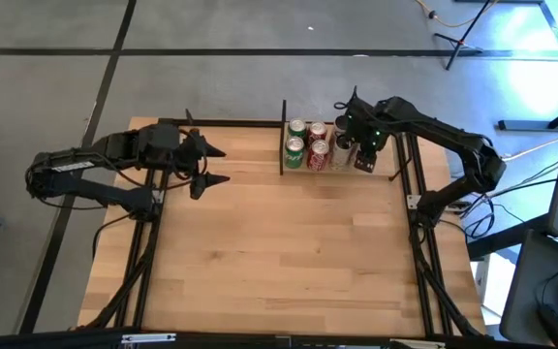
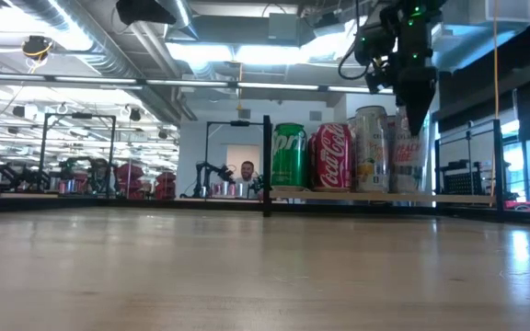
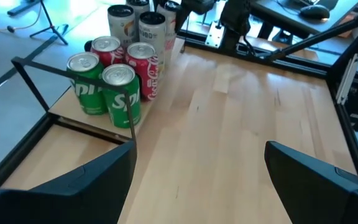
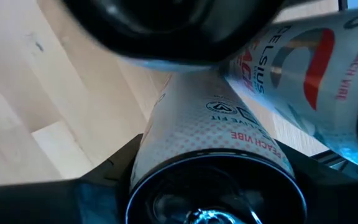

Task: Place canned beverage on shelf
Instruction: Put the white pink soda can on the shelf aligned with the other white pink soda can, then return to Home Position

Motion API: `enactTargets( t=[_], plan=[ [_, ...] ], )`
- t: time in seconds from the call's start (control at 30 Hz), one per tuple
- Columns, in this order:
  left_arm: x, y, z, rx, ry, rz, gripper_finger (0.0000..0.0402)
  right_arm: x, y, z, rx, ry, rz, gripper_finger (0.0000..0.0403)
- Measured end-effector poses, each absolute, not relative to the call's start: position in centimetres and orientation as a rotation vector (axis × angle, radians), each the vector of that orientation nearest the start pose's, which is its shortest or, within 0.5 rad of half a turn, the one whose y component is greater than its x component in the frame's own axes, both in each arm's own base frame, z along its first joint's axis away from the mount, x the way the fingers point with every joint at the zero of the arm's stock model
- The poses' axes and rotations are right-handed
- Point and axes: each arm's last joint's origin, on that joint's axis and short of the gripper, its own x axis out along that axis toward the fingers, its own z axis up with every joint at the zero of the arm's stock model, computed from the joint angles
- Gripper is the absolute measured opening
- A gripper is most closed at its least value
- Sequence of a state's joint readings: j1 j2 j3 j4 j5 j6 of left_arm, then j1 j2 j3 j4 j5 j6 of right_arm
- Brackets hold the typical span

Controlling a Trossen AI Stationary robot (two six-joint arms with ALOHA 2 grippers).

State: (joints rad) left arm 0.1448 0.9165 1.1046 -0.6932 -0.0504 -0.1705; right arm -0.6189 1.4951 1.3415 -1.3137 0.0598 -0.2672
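1. Shelf [image 1: 284,136]: a low rack of thin black rods around a pale board, which stood at the far edge of the wooden surface [image 1: 279,252], right of centre.
2. Green cans [image 3: 107,90]: two, upright, at the shelf's left end, one behind the other.
3. Red cans [image 3: 143,65]: two, upright, just beside the green pair on their right.
4. Pale slim cans [image 3: 138,25]: upright, just beside the red pair at the shelf's right end, with peach lettering on white.
5. Canned beverage [image 4: 216,143]: one of those pale slim cans, upright on the shelf board among its neighbours, and it lay directly between the right jaws, close under the wrist camera.
6. Right gripper [image 1: 365,150]: it hung over the shelf's right end, pointing down, its jaws partly apart with one on each side of the pale can. Whether they pressed the can could not be told.
7. Left gripper [image 1: 211,165]: it hovered above the surface's left side, well apart from the shelf, jaws wide apart and holding nothing.
8. Person [image 2: 247,172]: visible far off in the room beyond the surface, seen past the shelf's left post.
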Motion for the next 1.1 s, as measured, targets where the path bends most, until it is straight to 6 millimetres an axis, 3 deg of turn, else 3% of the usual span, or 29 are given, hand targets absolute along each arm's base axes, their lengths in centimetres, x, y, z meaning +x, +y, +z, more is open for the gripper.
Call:
enactTargets(
  t=[0.13,0.4,0.6,0.83,0.97,1.1],
  plan=[
    [17.2,2.7,37.2,-0.192,0.476,0.233,0.0346,21.3,-15.4,29.1,0.202,1.487,-0.355,0.023],
    [17.2,2.6,37.2,-0.202,0.475,0.206,0.0346,21.4,-15.5,29.1,0.171,1.493,-0.388,0.0347],
    [17.2,2.6,37.2,-0.202,0.475,0.207,0.0346,20.8,-15.0,30.0,0.192,1.514,-0.367,0.0386],
    [17.3,2.5,37.2,-0.253,0.463,0.23,0.0346,19.3,-13.7,35.8,0.395,1.314,-0.534,0.0389],
    [18.0,2.6,37.0,-0.26,0.476,0.232,0.0342,18.3,-12.6,37.8,0.52,1.174,-0.509,0.0381],
    [18.4,2.6,36.7,-0.246,0.493,0.213,0.0302,18.0,-10.8,39.2,0.493,0.97,-0.42,0.0319]
  ],
)
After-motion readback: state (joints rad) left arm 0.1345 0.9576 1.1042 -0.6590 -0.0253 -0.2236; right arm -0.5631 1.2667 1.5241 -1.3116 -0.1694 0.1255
